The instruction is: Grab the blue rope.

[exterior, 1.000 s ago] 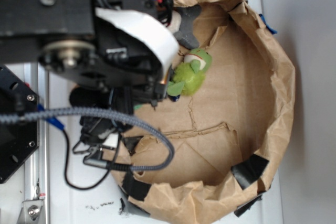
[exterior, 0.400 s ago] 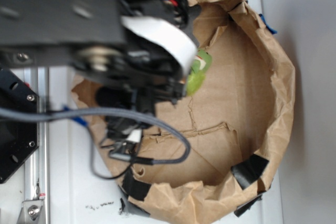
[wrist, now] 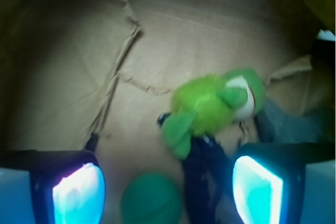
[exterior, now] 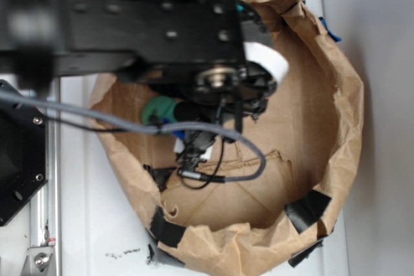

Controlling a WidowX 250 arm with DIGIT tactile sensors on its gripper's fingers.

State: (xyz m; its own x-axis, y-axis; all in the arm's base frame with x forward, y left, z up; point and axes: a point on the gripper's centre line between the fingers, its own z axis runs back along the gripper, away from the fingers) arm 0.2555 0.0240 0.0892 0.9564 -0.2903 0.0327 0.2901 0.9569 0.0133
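Green plush point(wrist: 210, 109) lies on the blue rope point(wrist: 202, 179); green ball point(wrist: 151, 199) just beside; paper floor beyond bare

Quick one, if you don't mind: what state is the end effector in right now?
End effector: open, holding nothing, hanging above the blue rope.

Hand point(wrist: 168, 192) pointing down, fingers point(wrist: 79, 192) spread apart, nothing held.

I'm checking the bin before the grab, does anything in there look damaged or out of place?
The brown paper lining is torn and creased along its floor and patched with black tape. The green plush toy lies on top of the blue rope, partly covering it. Nothing looks spilled.
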